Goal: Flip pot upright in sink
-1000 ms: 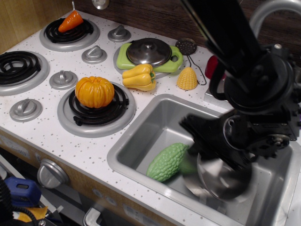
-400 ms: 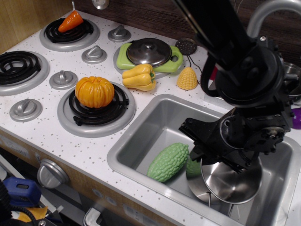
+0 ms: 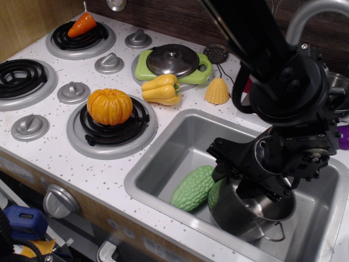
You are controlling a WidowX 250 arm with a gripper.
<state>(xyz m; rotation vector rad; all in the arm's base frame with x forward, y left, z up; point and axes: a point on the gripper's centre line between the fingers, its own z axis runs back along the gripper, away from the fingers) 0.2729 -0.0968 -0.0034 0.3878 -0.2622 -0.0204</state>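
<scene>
Stainless steel gleams in the lower right part of the large grey rectangular sink (image 3: 180, 143), where the small shiny cylindrical pot (image 3: 248, 215) stands with its open mouth facing up and slightly tilted toward the camera. A thin wire loop handle sticks out at its lower right side. The black end effector (image 3: 252, 183) of the robot arm reaches down over the pot's rim, with its dark fingers at the far left edge of the opening; whether they pinch the rim or merely sit against it cannot be told, since the wrist body hides the contact.

Just left of the pot, touching or nearly touching its wall, lies a bumpy light-green bitter gourd (image 3: 193, 188) on the sink floor.

On the white speckled surface (image 3: 82, 169) left of the sink, an orange ribbed pumpkin (image 3: 109, 106) sits on a round grey burner. Behind the sink's far left corner lie a yellow bell pepper (image 3: 161, 89) and a small yellow corn cob (image 3: 217, 91). A flat round steel lid with a knob (image 3: 173, 59) rests on a lime-green tray, and an orange carrot (image 3: 82, 24) lies on the far burner.
</scene>
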